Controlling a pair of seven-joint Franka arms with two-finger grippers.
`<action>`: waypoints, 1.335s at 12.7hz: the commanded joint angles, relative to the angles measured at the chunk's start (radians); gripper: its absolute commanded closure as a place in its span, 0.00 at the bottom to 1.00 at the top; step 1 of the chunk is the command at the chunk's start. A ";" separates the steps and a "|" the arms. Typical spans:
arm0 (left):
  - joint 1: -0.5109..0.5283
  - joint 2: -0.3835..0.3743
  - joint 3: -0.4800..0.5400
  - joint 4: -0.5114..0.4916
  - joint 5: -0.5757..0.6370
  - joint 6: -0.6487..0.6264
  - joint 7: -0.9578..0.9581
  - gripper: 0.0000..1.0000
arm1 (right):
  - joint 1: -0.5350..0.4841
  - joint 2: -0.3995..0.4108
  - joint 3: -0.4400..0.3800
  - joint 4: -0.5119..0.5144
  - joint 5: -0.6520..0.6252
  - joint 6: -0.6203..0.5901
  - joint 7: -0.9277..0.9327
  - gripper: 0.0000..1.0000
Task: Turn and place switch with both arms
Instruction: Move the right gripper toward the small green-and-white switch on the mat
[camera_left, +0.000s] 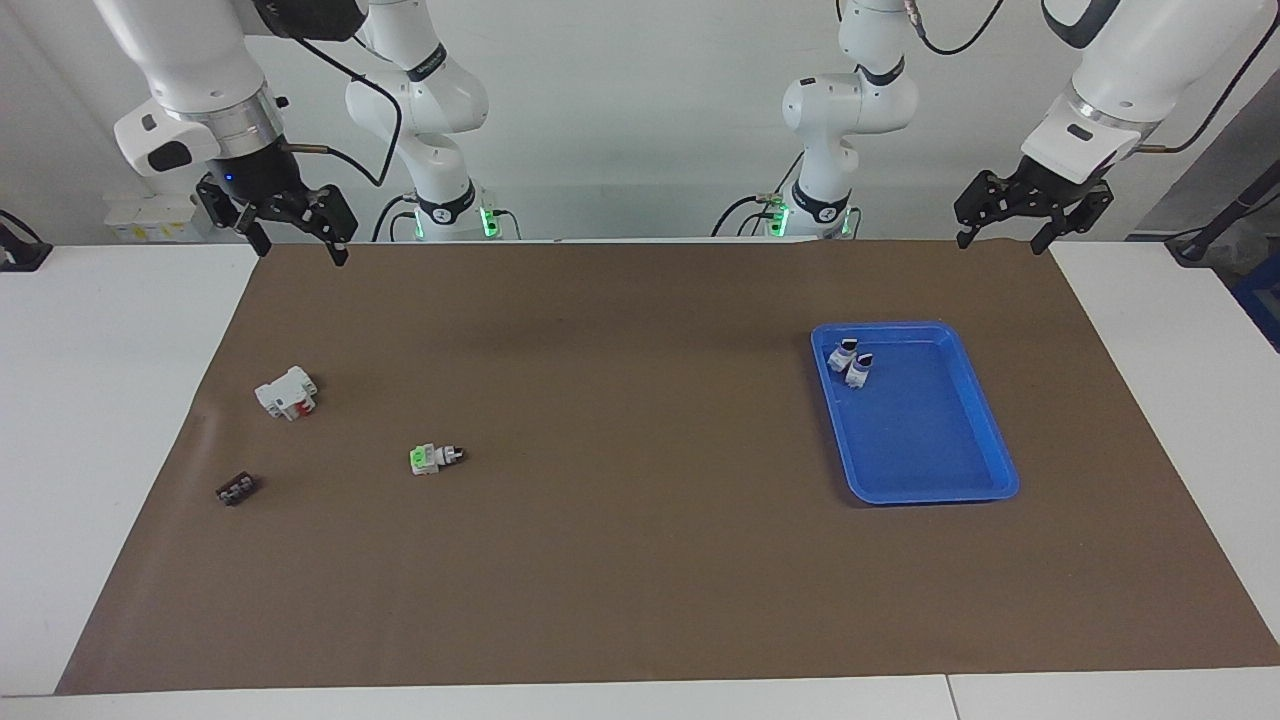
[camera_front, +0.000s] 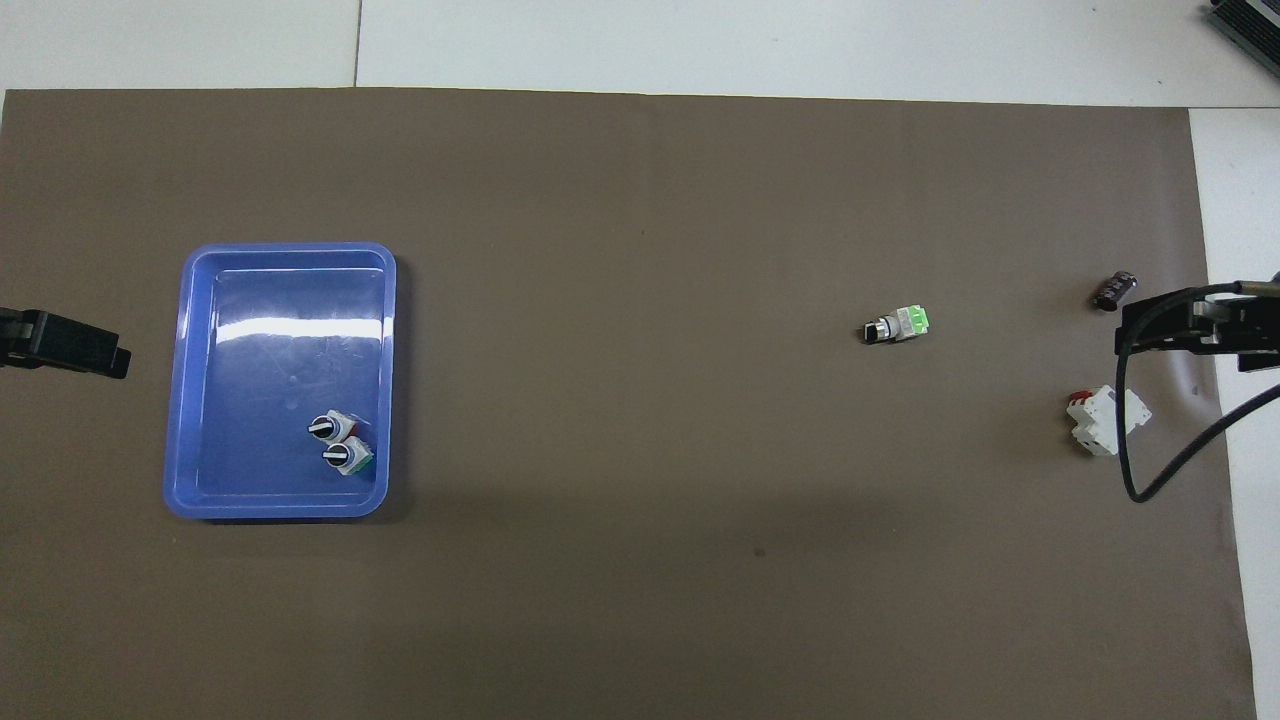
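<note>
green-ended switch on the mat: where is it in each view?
Facing view: the switch lies on the brown mat, lower centre-left, green end pointing at the picture's left.
Overhead view: the switch sits right of centre, green end pointing right.
Shared landmark: the blue tray, toward the left arm's end.

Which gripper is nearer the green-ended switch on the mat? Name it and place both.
Right. The right gripper hangs over the mat's edge at the switch's end of the table. The left gripper waits past the blue tray.

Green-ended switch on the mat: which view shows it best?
Overhead view: the switch lies on its side, black knob and green end both distinct. Facing view shows it lower-angled, knob less distinct.
</note>
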 joint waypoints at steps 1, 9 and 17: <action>0.004 -0.017 -0.001 -0.015 0.007 0.002 -0.003 0.00 | -0.002 -0.006 0.009 0.000 -0.023 -0.006 0.046 0.00; 0.004 -0.019 -0.001 -0.022 0.007 0.002 -0.005 0.00 | -0.003 -0.027 0.009 -0.089 -0.009 0.122 0.109 0.00; 0.004 -0.019 -0.001 -0.022 0.007 0.004 -0.002 0.00 | 0.040 0.115 0.014 -0.295 -0.034 0.530 0.905 0.00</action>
